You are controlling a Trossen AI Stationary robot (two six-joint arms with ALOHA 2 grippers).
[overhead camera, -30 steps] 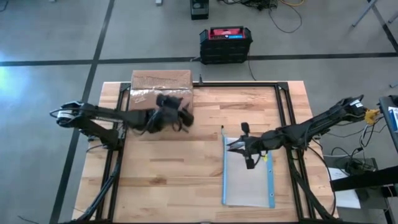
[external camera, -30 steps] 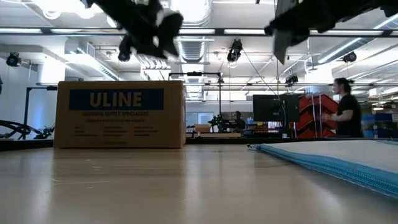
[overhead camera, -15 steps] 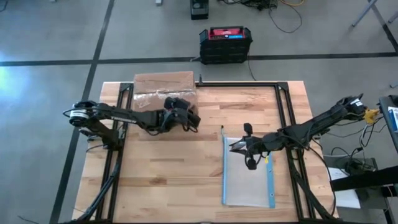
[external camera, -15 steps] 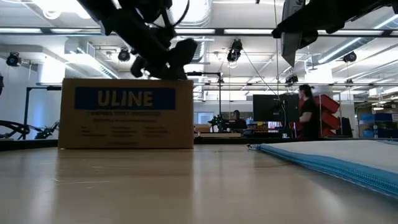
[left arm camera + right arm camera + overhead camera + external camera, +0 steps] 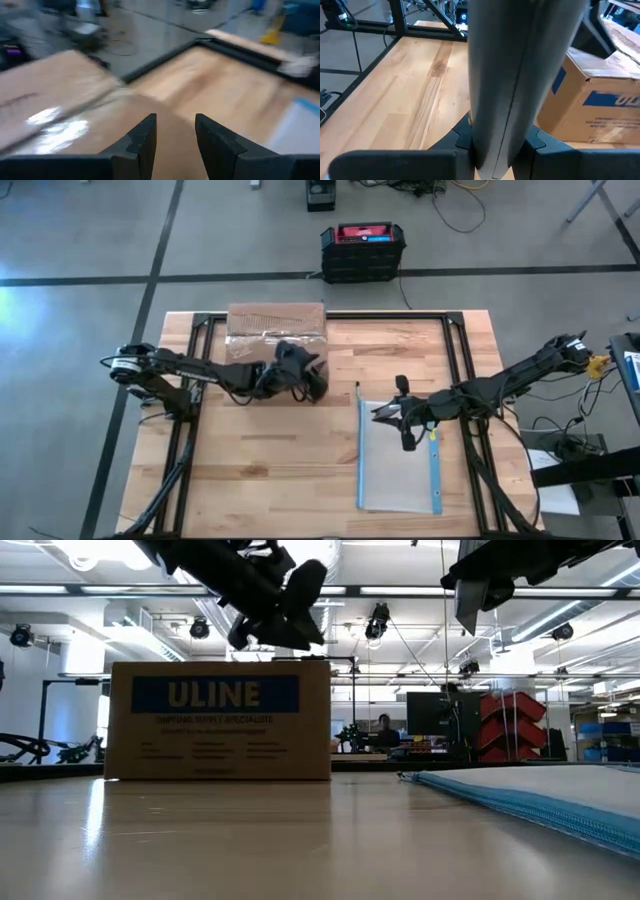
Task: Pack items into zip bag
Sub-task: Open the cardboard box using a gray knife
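Wooden counter (image 5: 280, 450) noted: left gripper (image 5: 300, 376), nearly closed, is gripping the edge of cardboard box (image 5: 275, 330); right gripper (image 5: 392, 412), clamping a grey flat thing, is held above zip bag (image 5: 398, 470).

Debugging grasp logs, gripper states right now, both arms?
Left gripper: nearly shut, gripping the edge of the ULINE box.
Right gripper: shut, fingers clamping a grey flat thing, over the zip bag.

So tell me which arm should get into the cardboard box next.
Left, probably. Its end effector is gripping the edge of the taped ULINE box. The right end effector is over the zip bag, apparently clamping a grey flat thing.
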